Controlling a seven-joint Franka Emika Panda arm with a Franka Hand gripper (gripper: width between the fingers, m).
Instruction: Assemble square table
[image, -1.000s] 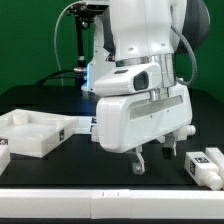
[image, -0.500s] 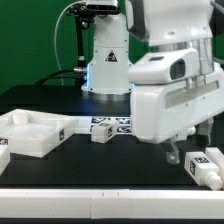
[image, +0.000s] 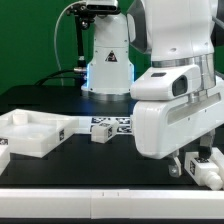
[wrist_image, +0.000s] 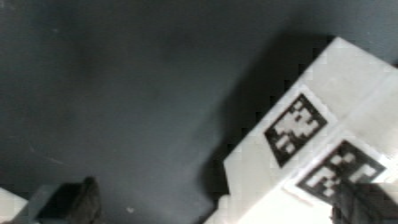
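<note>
I have the claw (image: 183, 163) spread most of the way and gripping nothing, hanging low over the tabletop (image: 70, 165) near its front corner on the exterior view's right, with a white leg (image: 207, 167) just beside it. My worry is alignment. In the wrist view the leg (wrist_image: 311, 130) sits well off to one side, close against one dark finger, while the other finger (wrist_image: 71, 205) has bare tabletop on its inner side and a white piece just outside it. If I go down from here, I judge that the near finger may land on the leg's top face instead of slipping past its side, which would jam the descent or skid the leg away. If I close off-centre, one finger would meet the leg first and swivel it, giving a crooked hold. The leg lies close to the front edge, so a hard shove could push it off. The arm (image: 175, 105) also hides a little of this spot in the exterior view, so I cannot fully check clearance there. The square top (image: 28, 132) rests back from the front edge on the exterior view's left, well apart, and another leg (image: 100, 132) lies mid-tabletop beside the marker board (image: 118, 124)
</note>
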